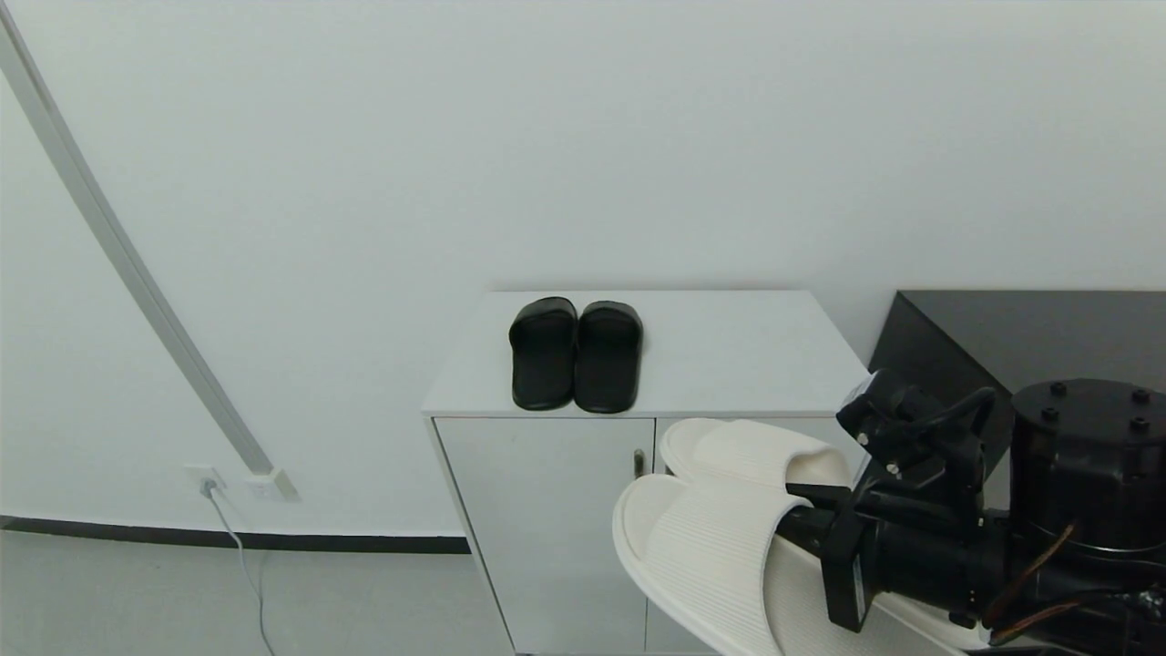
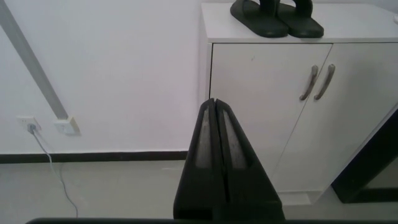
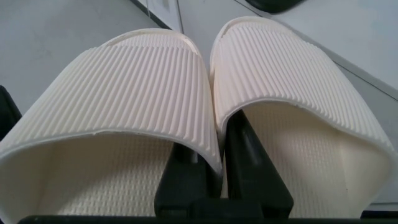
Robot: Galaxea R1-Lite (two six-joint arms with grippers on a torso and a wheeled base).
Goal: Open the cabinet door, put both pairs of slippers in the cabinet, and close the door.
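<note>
Head view: white slippers [image 1: 720, 538] (right gripper [image 3: 221, 177])

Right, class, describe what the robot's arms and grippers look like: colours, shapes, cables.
The right arm is black and chunky, with a round bolted joint cap, a looped black cable and thin orange wires. The left gripper has two flat black fingers tapering to narrow tips. The right gripper is black too.

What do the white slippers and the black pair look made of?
The white slippers: soft foam or rubber by the look, matte, fine ribs across the straps, pebbled insoles. The black slippers: probably moulded rubber or plastic, smooth, slight sheen on the straps; too distant to be sure.
</note>
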